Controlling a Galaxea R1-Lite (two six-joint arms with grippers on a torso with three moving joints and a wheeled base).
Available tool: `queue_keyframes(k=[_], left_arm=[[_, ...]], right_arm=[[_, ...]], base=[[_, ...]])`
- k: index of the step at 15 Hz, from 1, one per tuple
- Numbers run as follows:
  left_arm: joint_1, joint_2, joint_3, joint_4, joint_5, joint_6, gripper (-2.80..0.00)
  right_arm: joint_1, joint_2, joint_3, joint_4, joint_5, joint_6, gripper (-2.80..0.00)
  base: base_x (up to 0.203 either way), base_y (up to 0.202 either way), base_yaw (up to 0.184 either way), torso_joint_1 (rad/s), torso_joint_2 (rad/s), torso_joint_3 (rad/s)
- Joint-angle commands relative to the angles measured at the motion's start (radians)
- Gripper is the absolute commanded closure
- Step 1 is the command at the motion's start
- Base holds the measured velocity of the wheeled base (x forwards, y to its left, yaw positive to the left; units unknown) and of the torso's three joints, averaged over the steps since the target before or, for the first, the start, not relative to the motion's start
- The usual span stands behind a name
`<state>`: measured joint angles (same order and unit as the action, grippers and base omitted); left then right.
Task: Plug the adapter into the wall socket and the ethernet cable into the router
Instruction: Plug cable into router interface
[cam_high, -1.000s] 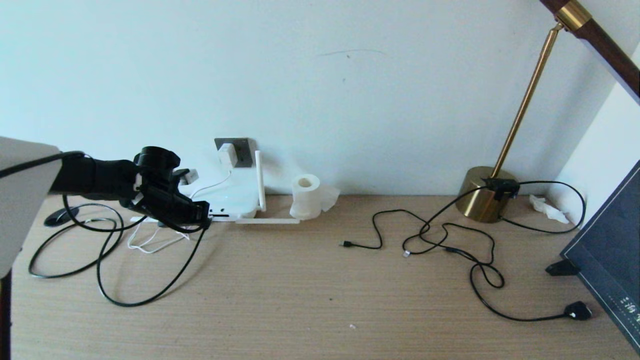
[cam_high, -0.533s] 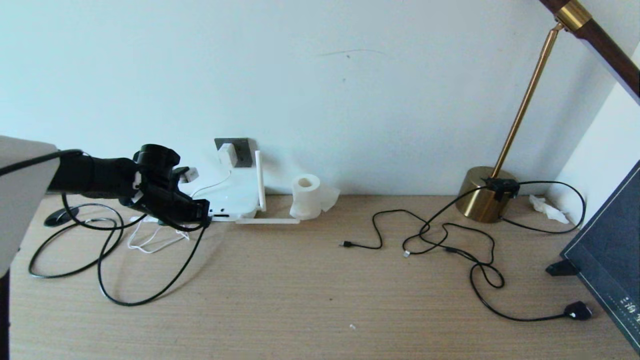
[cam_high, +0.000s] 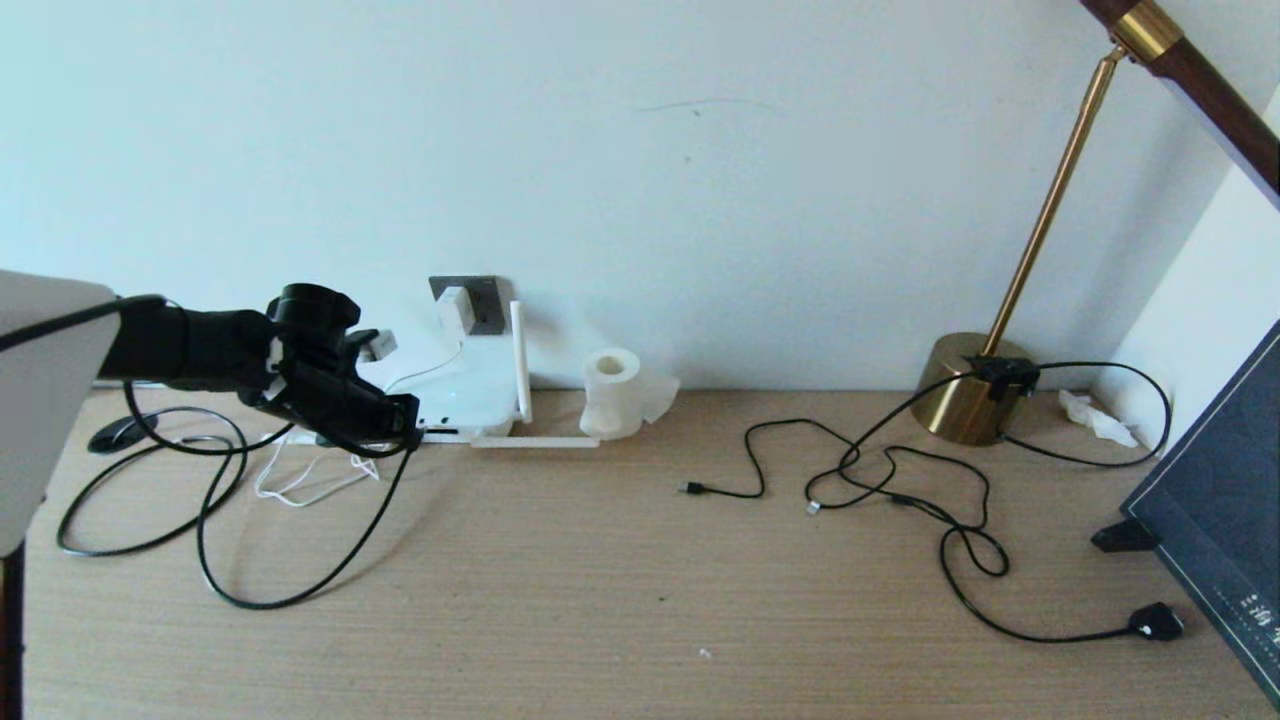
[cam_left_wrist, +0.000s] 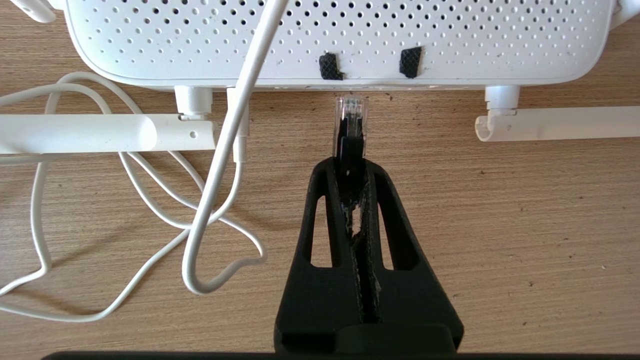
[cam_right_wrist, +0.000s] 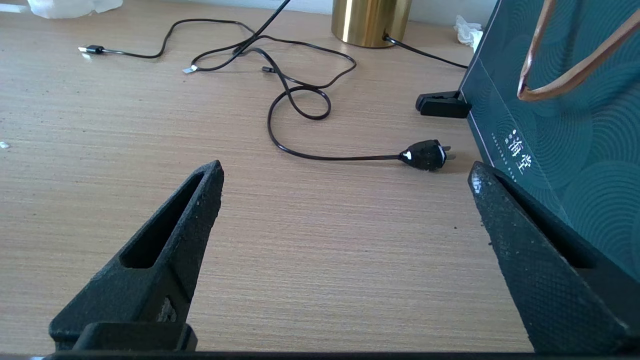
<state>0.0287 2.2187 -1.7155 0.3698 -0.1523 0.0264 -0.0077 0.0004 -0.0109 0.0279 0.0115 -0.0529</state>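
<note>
Left tool (cam_left_wrist: 350, 165), pinched shut on the ethernet cable's clear plug (cam_left_wrist: 350, 117) just short of the router (cam_left_wrist: 340, 40) by the wall, should, I judge, line up square with a port and press in level, while the right tool (cam_right_wrist: 345, 185) gapes idle over the counter (cam_right_wrist: 310, 250).

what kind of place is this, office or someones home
Probably a home desk or bedroom corner: a wooden desk against a plain wall, with a brass lamp, a toilet-paper roll and a router by a wall socket.
</note>
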Motion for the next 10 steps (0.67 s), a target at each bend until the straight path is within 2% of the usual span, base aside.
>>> queue_keyframes(k=[1, 10], left_arm=[[0.000, 0.006, -0.001, 0.001, -0.001, 0.000, 0.00], [-0.016, -0.007, 0.003, 0.024, -0.001, -0.014, 0.00]], right_arm=[[0.000, 0.001, 0.000, 0.001, 0.001, -0.001, -2.80], [0.000, 0.001, 0.000, 0.001, 0.001, -0.001, -2.80]], base=[[0.000, 0.000, 0.000, 0.000, 0.00, 0.000], [0.000, 0.000, 0.000, 0.000, 0.00, 0.000]])
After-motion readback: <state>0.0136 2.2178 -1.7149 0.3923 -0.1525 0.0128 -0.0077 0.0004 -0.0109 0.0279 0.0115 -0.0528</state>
